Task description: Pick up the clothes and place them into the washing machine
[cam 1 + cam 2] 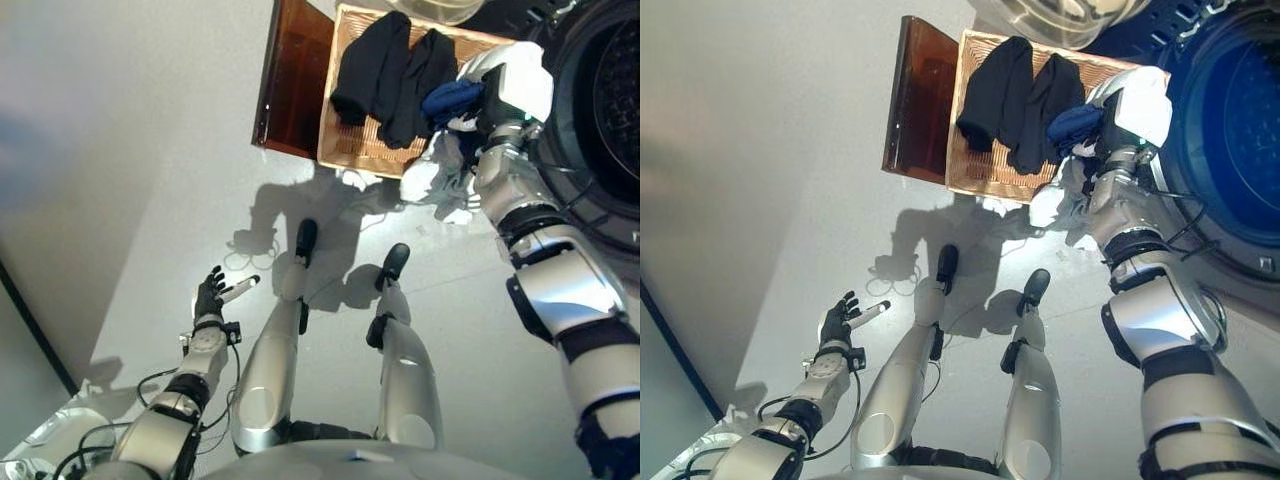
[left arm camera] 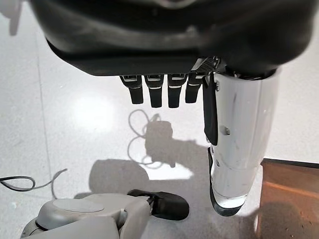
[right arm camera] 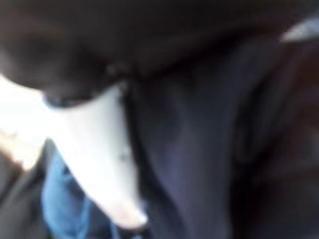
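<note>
Pale glossy floor fills most of the scene. Dark clothes lie draped in a wicker basket, with a blue piece at the side near the washing machine. The right hand is pressed into this dark and blue cloth; whether its fingers grip it, I cannot tell. White cloth hangs beside the right forearm. A brown board lies just beside the basket. The left hand hangs low over the floor, far from the basket, fingers straight and holding nothing.

No readable text, labels, numbers or signs anywhere — nothing legible on any surface or object.
</note>
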Available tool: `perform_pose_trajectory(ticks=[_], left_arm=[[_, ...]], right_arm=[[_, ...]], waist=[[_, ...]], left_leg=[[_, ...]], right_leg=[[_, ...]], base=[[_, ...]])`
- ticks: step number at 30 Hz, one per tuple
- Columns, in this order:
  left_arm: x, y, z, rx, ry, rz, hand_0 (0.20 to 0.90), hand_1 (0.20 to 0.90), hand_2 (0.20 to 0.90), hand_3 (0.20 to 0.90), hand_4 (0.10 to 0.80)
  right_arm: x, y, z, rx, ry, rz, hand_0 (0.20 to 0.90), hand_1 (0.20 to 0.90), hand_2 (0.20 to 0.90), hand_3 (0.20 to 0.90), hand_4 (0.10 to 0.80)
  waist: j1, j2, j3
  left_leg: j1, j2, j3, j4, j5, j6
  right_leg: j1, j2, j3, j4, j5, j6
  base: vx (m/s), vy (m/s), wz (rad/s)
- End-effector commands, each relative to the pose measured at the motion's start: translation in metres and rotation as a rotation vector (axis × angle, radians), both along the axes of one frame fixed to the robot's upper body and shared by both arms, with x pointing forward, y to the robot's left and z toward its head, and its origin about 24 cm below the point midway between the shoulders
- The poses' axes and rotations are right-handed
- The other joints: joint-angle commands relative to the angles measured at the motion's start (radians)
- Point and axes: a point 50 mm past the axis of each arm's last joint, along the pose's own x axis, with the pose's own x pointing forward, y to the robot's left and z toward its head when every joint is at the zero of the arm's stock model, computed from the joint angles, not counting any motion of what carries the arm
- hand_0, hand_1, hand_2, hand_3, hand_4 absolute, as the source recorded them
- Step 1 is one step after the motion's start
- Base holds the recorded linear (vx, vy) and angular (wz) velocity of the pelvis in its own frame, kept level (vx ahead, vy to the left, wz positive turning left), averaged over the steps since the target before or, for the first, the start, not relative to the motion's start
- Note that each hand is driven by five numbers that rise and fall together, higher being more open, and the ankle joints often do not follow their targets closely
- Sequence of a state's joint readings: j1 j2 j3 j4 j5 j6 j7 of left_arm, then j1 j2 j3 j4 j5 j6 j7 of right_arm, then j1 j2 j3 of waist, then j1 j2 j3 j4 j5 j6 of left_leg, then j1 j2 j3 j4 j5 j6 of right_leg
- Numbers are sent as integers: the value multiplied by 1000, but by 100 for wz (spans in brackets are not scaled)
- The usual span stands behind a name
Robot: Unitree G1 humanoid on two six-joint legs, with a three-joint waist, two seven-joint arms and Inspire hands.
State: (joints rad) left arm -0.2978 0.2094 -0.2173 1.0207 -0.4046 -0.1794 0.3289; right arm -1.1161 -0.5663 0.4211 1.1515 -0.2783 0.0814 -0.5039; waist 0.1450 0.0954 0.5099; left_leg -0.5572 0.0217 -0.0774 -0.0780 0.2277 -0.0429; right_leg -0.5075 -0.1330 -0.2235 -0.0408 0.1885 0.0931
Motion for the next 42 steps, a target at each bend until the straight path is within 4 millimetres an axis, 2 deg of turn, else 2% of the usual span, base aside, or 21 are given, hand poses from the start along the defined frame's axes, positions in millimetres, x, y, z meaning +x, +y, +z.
perform_pose_trajectory(ticks=[1,7,10,11,12,13,16,19,20,21,24,30,33,42], left_arm=[[-36,17,-23,71,125,38,900,900,900,900,800],[-47,23,-28,91,161,53,900,900,900,900,800],[-49,25,-29,96,164,59,900,900,900,900,800],[-53,27,-30,99,176,63,900,900,900,900,800],[-53,27,-30,100,176,62,900,900,900,900,800],[-55,27,-31,102,183,59,900,900,900,900,800],[-59,28,-34,103,199,62,900,900,900,900,800],[-67,25,-39,96,228,60,900,900,900,900,800],[-66,25,-39,96,227,60,900,900,900,900,800],[-67,24,-40,91,236,56,900,900,900,900,800],[-71,23,-43,80,261,56,900,900,900,900,800],[-74,20,-45,65,274,44,900,900,900,900,800],[-75,19,-46,61,282,32,900,900,900,900,800],[-80,18,-50,58,312,3,900,900,900,900,800]], right_arm=[[-6,-9,29,167,-238,26,200,200,200,200,300],[-14,-7,2,583,-367,87,200,200,200,200,300],[-19,-8,-10,681,-390,88,200,200,200,200,300],[-23,-10,-19,793,-428,93,200,200,200,200,300],[-24,-10,-19,794,-429,93,200,200,200,200,300],[-28,-15,-29,878,-449,80,200,200,200,200,300],[-33,-20,-34,958,-495,67,200,200,200,200,300],[-40,-32,-40,1145,-608,37,200,200,200,200,300],[-40,-32,-40,1145,-609,37,200,200,200,200,300],[-42,-36,-43,1285,-689,26,200,200,200,200,300],[-45,-42,-43,1413,-773,21,200,200,200,200,300],[-46,-51,-32,1458,-830,45,200,200,200,200,300],[-45,-61,-18,1445,-848,62,200,200,200,200,300],[-46,-87,42,1405,-965,111,200,200,200,200,300]], waist=[[-35,3,-47],[-51,6,-76],[-55,8,-83],[-57,13,-90],[-58,13,-91],[-60,18,-95],[-62,23,-102],[-64,36,-111],[-64,36,-112],[-66,39,-115],[-70,44,-124],[-72,50,-135],[-73,51,-136],[-70,54,-147]], left_leg=[[44,22,33,-9,-60,-88],[76,26,47,-9,-72,-84],[86,28,50,-9,-76,-83],[98,30,55,-9,-82,-85],[94,29,54,-9,-79,-84],[104,30,59,-9,-86,-84],[105,31,63,-9,-85,-83],[116,34,71,-9,-95,-84],[112,33,71,-9,-91,-83],[118,37,76,-9,-98,-84],[121,40,82,-9,-102,-87],[122,42,91,-9,-100,-87],[129,46,98,-9,-103,-87],[131,46,108,-9,-105,-91]], right_leg=[[10,-51,54,36,-11,61],[36,-49,57,28,-16,59],[44,-49,60,27,-19,59],[53,-46,62,26,-25,58],[50,-47,61,24,-22,58],[56,-46,65,25,-27,57],[55,-47,68,24,-26,57],[60,-43,76,24,-33,56],[58,-44,76,22,-29,56],[61,-42,81,24,-35,55],[60,-38,86,21,-37,54],[54,-36,96,21,-33,52],[54,-34,102,25,-35,51],[47,-30,109,37,-42,50]], base=[[32,-1,-11],[36,-8,-8],[31,-7,-4],[15,-3,-4],[44,-9,-9],[20,-4,-6],[17,-1,-7],[25,-5,-9],[12,-2,-10],[12,-3,-10],[3,-12,-8],[0,-14,-6],[5,-16,-4],[1,-1,0]])
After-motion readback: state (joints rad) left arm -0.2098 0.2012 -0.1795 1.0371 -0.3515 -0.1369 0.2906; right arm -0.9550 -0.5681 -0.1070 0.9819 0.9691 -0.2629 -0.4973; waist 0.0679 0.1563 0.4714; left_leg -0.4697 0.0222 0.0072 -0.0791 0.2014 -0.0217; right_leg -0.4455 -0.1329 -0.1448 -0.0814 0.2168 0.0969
